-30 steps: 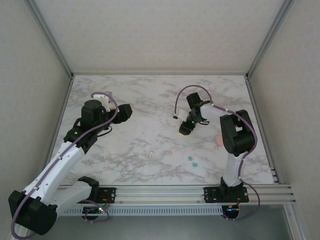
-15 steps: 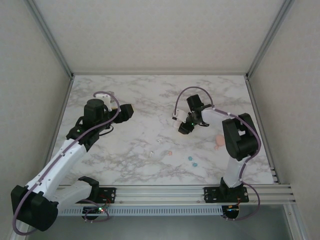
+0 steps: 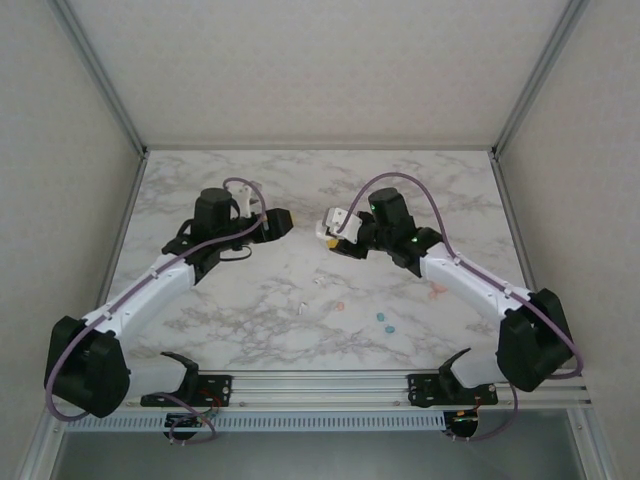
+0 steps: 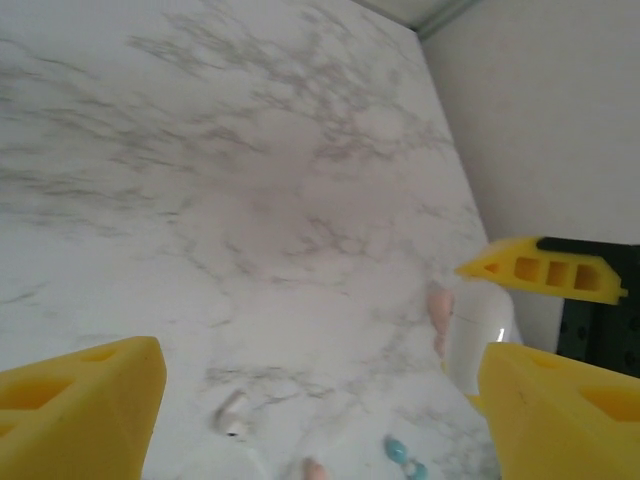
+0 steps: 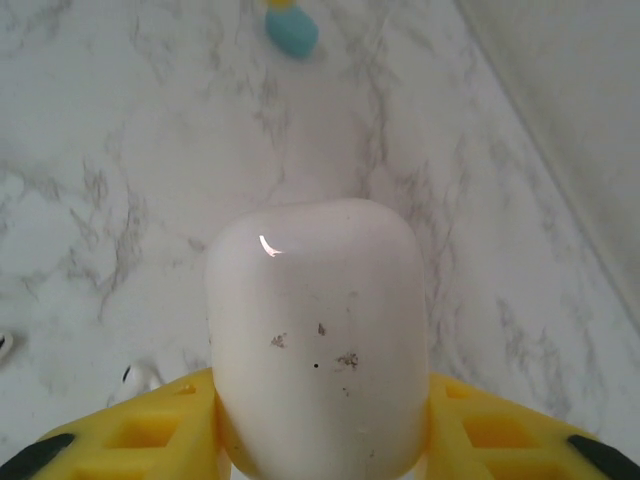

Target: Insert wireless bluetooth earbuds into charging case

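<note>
**White case pinched in the right gripper, earbuds loose on the marble**

In the right wrist view the white charging case (image 5: 318, 335) hides most of the right gripper (image 3: 335, 228). Only the yellow fingers (image 5: 130, 440) show, one at each flank, pressed against the case's sides. No lid seam can be made out on the case. A white earbud (image 5: 140, 378) peeks out beside the case, half hidden by a finger. A teal case (image 5: 291, 32) beyond the white one is cut by the frame edge.

In the left wrist view, a pink shape (image 4: 440, 305) right behind the case is too cut off to identify.

The left gripper (image 3: 280, 222) sits just left of the case, apart from it, its fingers spread wide and holding nothing.

On the worktop (image 3: 440, 190), nearer the arm bases than the case, lie a pink-orange earbud (image 3: 339, 306) and two teal earbuds (image 3: 385, 322). Bare marble runs from the case to the far edge.
</note>
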